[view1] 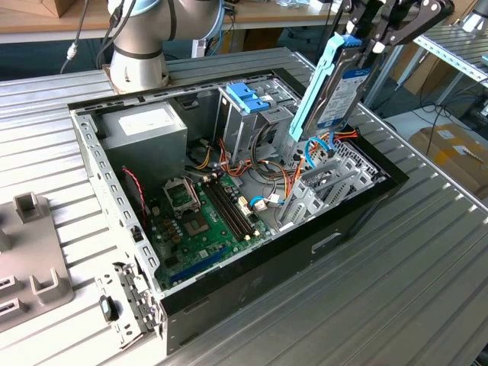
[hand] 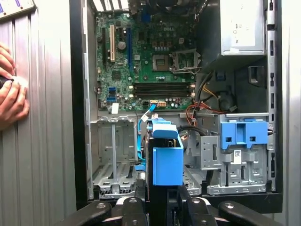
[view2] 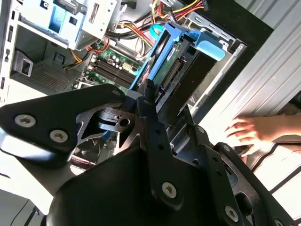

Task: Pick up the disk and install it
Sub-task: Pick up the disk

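Disk (view1: 335, 88) on edge over open case (view1: 252, 282) — fingers (view2: 153, 117) apparently tight on it

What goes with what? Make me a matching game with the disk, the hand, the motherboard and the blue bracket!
Things:
1 disk
2 hand
3 motherboard
4 bracket

Places:
A on top of the cage
B at the table, outside the case
C in the gripper, above the case
D flat on the case floor

Pairs: 1-C, 2-B, 3-D, 4-A
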`<state>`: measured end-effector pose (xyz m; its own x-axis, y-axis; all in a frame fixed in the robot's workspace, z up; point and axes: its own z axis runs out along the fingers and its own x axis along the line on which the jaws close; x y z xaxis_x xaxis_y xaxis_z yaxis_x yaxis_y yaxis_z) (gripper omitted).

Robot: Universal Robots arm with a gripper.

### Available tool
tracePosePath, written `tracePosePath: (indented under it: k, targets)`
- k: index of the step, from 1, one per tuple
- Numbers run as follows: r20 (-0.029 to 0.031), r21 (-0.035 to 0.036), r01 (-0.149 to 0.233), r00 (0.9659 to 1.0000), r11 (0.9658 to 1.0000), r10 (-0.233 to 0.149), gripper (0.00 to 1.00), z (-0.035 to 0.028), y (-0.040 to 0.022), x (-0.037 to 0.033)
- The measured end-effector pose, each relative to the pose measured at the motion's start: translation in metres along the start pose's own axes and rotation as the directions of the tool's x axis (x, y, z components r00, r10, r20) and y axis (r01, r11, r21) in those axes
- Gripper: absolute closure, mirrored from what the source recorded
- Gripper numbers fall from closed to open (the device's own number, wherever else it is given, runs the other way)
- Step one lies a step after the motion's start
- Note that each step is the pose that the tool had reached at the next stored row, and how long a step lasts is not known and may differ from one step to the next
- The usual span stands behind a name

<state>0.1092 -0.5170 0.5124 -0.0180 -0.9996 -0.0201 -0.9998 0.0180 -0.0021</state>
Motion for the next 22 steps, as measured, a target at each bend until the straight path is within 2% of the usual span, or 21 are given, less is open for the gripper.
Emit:
tracePosePath:
  k: [2, 5, 7, 12, 14, 16, 18, 22]
  targets:
    - [0.0, -0.0001, 0.0, 1.0, 1.0, 0.0, 0.65, -0.0042, 0.0, 0.0002]
    - [0.0001, 0.0, 0.0, 1.0, 1.0, 0.0, 0.65, -0.0049, -0.0002, 0.0068]
    - [0.0001, 0.0, 0.0, 1.0, 1.0, 0.0, 0.65, -0.0051, -0.0006, 0.0196]
    - [-0.0001, 0.0, 0.0, 1.0, 1.0, 0.0, 0.65, -0.0041, -0.001, 0.0397]
    - [0.0, 0.0005, 0.0, 1.0, 1.0, 0.0, 0.65, 0.0003, -0.0011, 0.0468]
    - [-0.0001, 0.0007, 0.0, 1.0, 1.0, 0.0, 0.65, 0.0064, -0.0012, 0.0511]
    - [0.0, 0.0008, 0.0, 1.0, 1.0, 0.0, 0.65, 0.0101, -0.0012, 0.0525]
    - [0.0, 0.0009, 0.0, 1.0, 1.0, 0.0, 0.65, 0.0113, -0.0012, 0.0526]
